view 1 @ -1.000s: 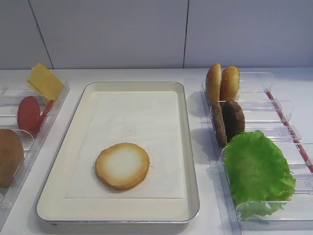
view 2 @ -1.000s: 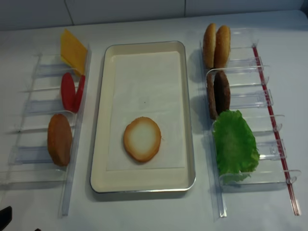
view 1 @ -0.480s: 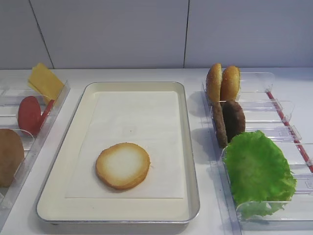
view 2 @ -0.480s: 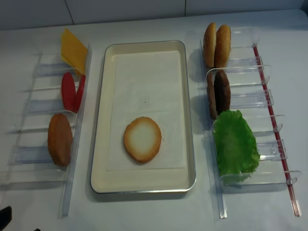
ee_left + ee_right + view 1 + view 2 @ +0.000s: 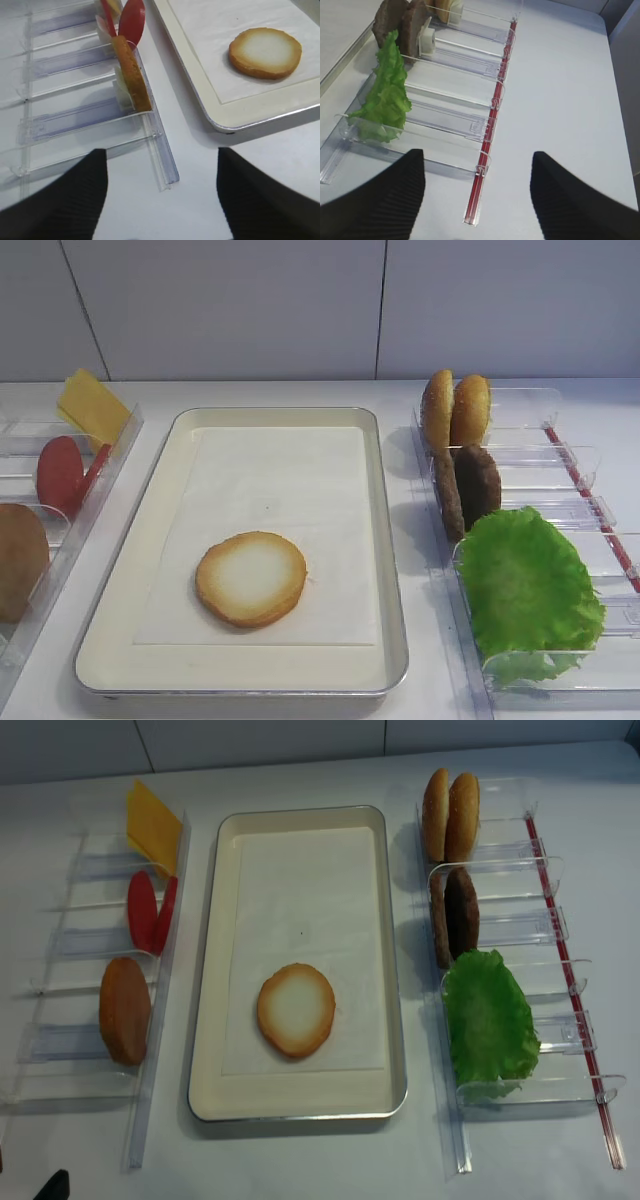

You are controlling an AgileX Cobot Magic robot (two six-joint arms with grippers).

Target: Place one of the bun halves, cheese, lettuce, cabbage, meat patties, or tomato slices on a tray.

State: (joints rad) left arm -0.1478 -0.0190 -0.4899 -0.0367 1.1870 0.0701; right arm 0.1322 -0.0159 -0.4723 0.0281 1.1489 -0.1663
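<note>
A bun half [image 5: 251, 578] [image 5: 296, 1010] [image 5: 265, 52] lies flat on the paper liner at the near end of the tray [image 5: 396, 570] [image 5: 396, 970]. Cheese [image 5: 152, 825] and tomato slices [image 5: 142, 910] [image 5: 131, 20] stand in the left bins. Meat patties [image 5: 460, 912] [image 5: 402, 22] and lettuce [image 5: 488, 1020] [image 5: 385, 95] stand in the right bins. No cabbage shows. My left gripper [image 5: 161, 150] hangs open and empty over the table, near the end of the left bins. My right gripper [image 5: 477, 151] is open and empty beside the lettuce bin.
A golden-brown domed bun piece [image 5: 125, 1010] [image 5: 132, 72] stands in the near left bin. Two golden buns [image 5: 450, 815] stand on edge at the far right. Clear plastic bins [image 5: 80, 940] [image 5: 530, 920] flank the tray. A red strip [image 5: 492, 125] edges the right bins.
The food and tray have not moved. A dark bit of the left arm at the overhead view's bottom-left edge has shifted slightly to the left.
</note>
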